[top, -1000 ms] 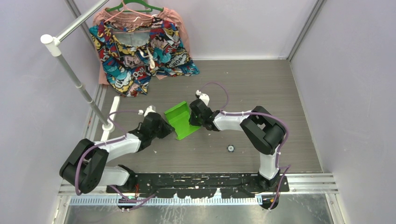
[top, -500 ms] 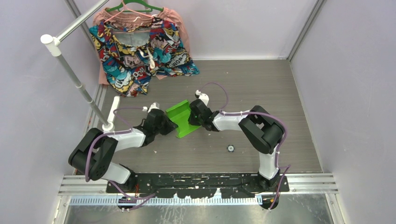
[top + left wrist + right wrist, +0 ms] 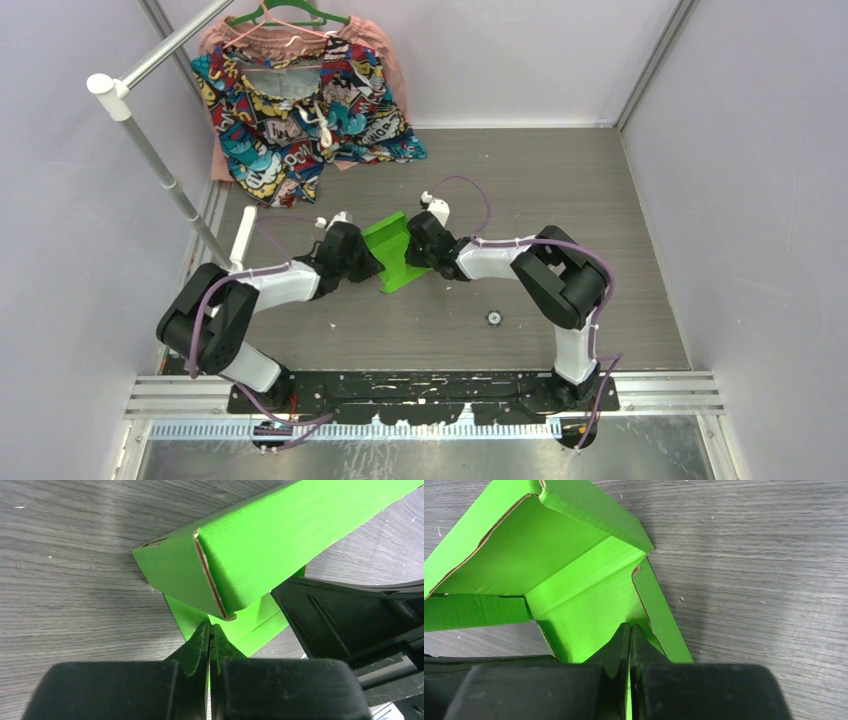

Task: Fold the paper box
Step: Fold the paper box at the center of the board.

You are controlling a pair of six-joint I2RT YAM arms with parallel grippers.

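The paper box (image 3: 393,255), centre frame, looks like light, springy card; pinch flap edges near creases. Left gripper (image 3: 209,630) and right gripper (image 3: 630,629) are closed, tips against it.

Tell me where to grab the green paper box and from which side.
On the paper box, probably take the raised long wall, pinched across the thin card at its free upper edge, coming from above on the left arm's side. That wall stands tilted clear of the table, while the lower flap lies flat, leaving nothing to get under.
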